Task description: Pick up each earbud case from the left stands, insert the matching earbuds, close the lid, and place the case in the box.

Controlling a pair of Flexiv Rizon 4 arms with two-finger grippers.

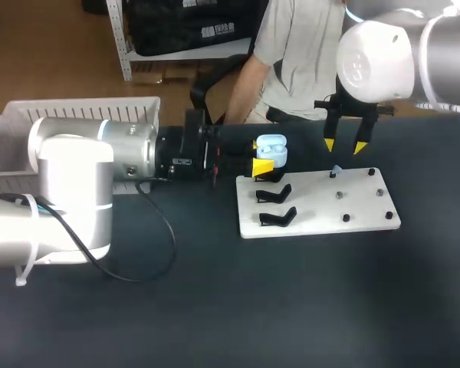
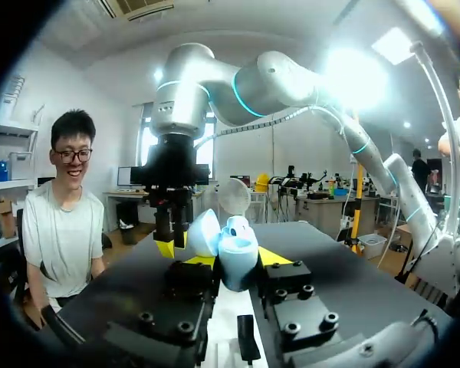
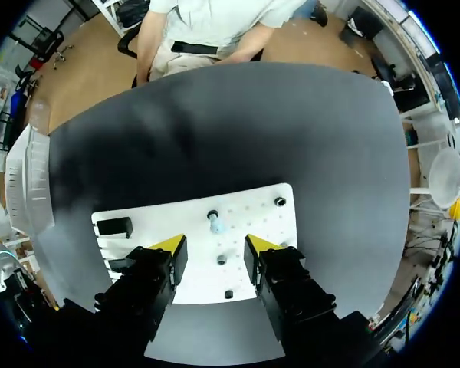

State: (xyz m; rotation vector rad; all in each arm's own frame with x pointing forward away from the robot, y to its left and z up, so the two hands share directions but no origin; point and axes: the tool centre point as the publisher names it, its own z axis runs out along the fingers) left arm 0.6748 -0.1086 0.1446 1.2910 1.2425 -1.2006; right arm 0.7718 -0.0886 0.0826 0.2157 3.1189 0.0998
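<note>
Noted: earbud case (image 1: 271, 148) is pale blue and rounded, upright between the fingertips of my left gripper (image 1: 264, 165), with both yellow tips against its sides. Its lid (image 2: 204, 232) is hinged open and leans off to one side. A pale rounded piece (image 2: 236, 225) stands in the case mouth; I read it as an earbud but cannot confirm. One small pale-blue earbud (image 3: 215, 225) sits upright on a peg of the white board (image 3: 261, 222), just ahead of my right gripper (image 3: 215, 249), in line with the gap between its spread fingers and untouched. Two black stands (image 1: 274, 193) sit on the same board, just beside my left gripper. The white slatted box (image 1: 92, 115) lies well behind that gripper, alongside its arm.
</note>
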